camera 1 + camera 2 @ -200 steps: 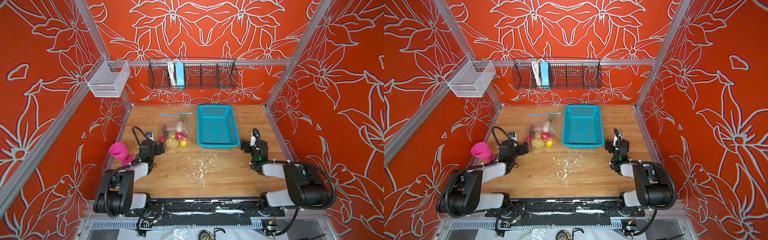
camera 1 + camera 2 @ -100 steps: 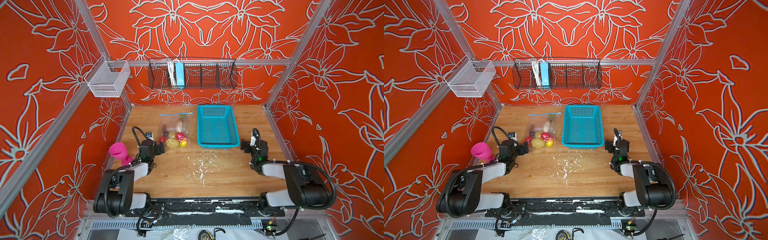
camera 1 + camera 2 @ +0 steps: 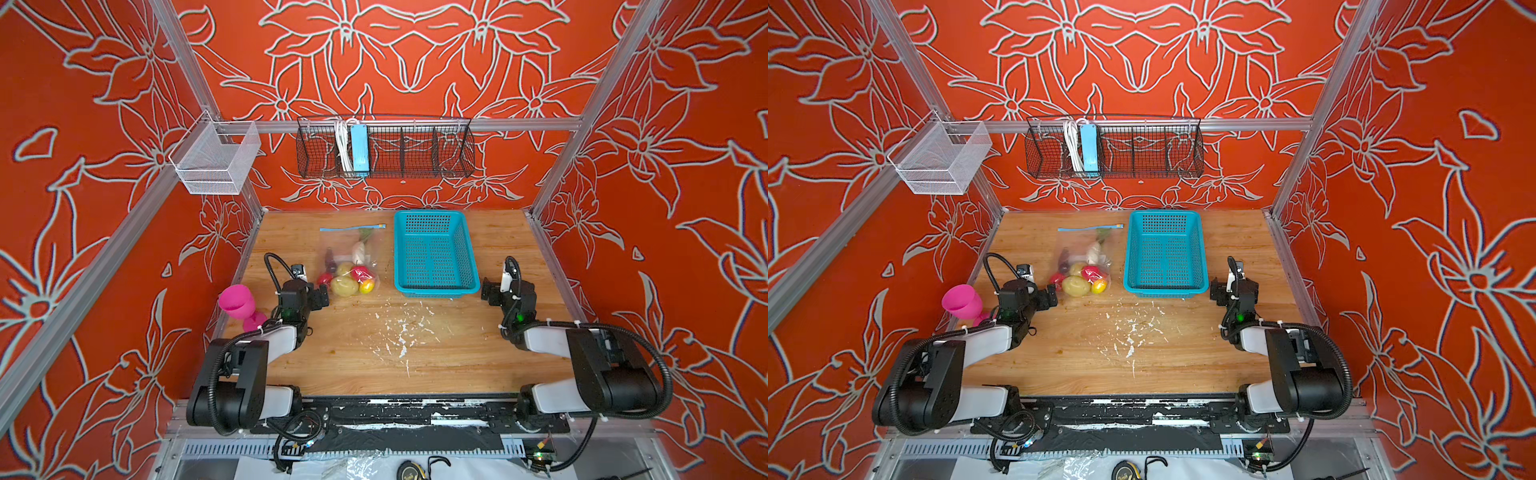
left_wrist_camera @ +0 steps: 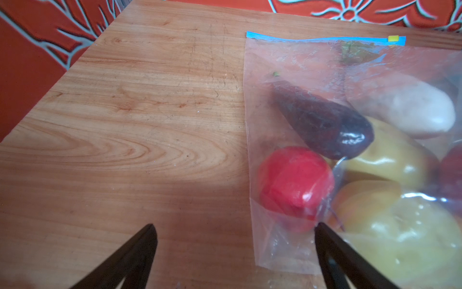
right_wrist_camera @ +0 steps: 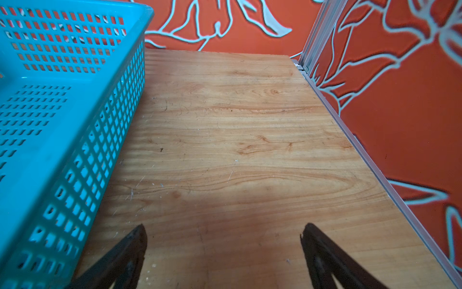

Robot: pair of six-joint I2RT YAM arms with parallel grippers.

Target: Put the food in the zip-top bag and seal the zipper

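The left pincer [image 4: 235,230] is held spread between the zip-top bag [image 4: 295,65] and pink cup [image 3: 235,300]; the right pincer [image 5: 222,230], spread, beside the teal basket [image 5: 75,155].

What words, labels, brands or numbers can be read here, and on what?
No text can be read in any view.
tape measure: yellowish mark on its black case, too small and blurred to read.
zip-top bag: no print visible.
teal basket: no print visible.
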